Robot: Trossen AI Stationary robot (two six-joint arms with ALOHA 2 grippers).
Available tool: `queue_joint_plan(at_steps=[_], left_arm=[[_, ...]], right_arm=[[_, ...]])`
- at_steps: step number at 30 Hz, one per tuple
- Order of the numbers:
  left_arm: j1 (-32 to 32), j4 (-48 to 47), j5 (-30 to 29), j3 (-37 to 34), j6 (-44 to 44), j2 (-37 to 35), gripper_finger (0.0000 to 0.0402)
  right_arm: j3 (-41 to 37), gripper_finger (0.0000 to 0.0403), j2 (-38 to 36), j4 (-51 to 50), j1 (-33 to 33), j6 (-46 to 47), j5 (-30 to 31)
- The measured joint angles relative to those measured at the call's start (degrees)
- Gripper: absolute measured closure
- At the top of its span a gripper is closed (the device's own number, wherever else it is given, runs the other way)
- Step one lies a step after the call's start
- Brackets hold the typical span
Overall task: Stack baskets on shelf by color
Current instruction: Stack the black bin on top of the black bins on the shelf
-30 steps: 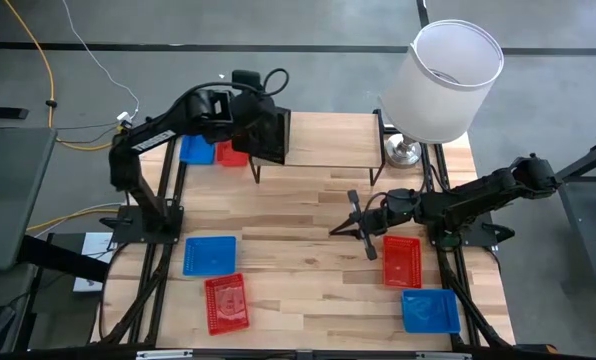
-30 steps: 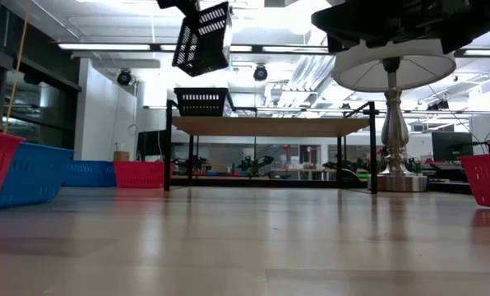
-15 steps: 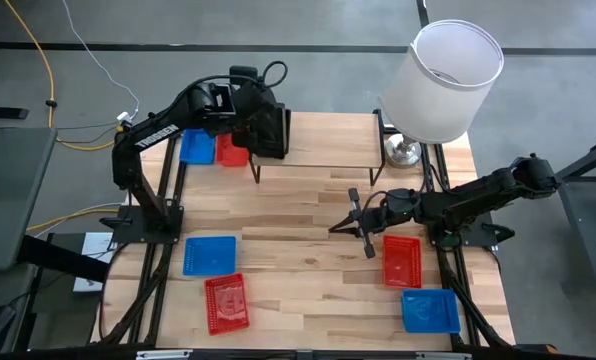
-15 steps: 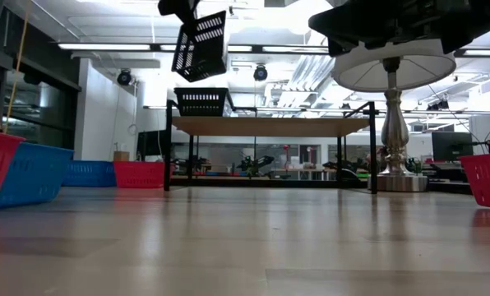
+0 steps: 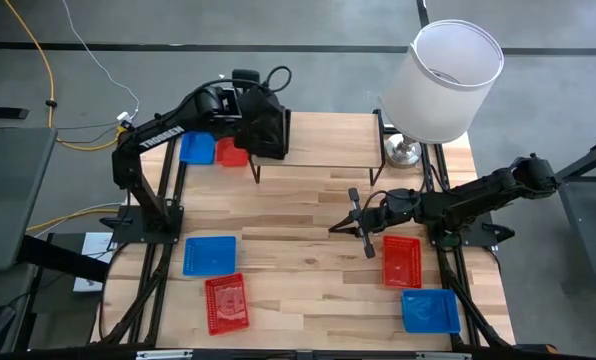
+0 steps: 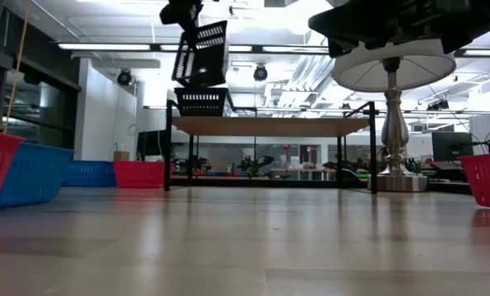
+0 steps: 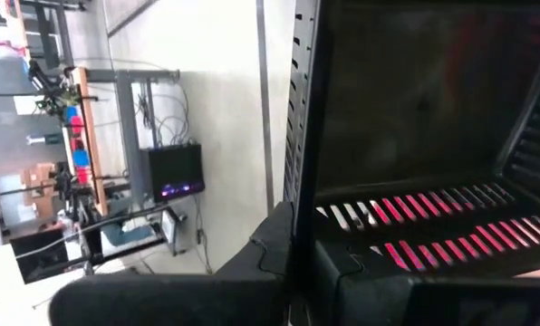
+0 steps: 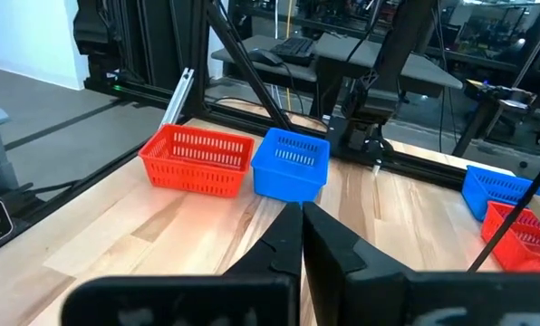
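Note:
My left gripper (image 5: 246, 122) is shut on a black basket (image 5: 266, 130) and carries it above the left end of the shelf (image 5: 328, 142). In the low view this black basket (image 6: 202, 53) hangs tilted just over a second black basket (image 6: 202, 102), whose bottom rests on the shelf's plank (image 6: 270, 125). My right gripper (image 5: 356, 226) is shut and hovers over mid-table, touching nothing. A red basket (image 5: 401, 260) and a blue basket (image 5: 428, 310) sit on the table near it. My left gripper pinches the black basket's side wall (image 7: 302, 145) at its rim, one finger (image 7: 270, 249) outside and one finger (image 7: 351, 267) inside. The basket is lifted clear and hangs tilted below the gripper, above the basket on the shelf.
A blue basket (image 5: 210, 255) and a red basket (image 5: 226, 302) lie near the table's left near corner. Another blue basket (image 5: 196, 148) and red basket (image 5: 231, 152) lie left of the shelf. A lamp with a white shade (image 5: 456, 65) stands by the shelf's right end.
My left gripper has come down with the black basket, which now hangs closer above the black basket on the shelf. It remains tilted.

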Motion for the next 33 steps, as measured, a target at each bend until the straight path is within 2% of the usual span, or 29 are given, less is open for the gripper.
queue_joint_plan(at_steps=[9, 22, 33], left_arm=[[0.73, -0.37, 0.96, -0.02, 0.04, 0.49, 0.0401], [1.05, -0.08, 0.06, -0.07, 1.64, 4.99, 0.0401], [0.92, -0.14, -0.29, -0.07, -0.28, 5.18, 0.0401]], right_arm=[[-0.04, 0.0402, 0.02, -0.55, 0.0, -0.13, 1.38], [-0.04, 0.0402, 0.02, -0.9, 0.03, 0.37, 1.38], [-0.04, 0.0402, 0.02, -0.92, 0.03, -0.15, 1.38]])
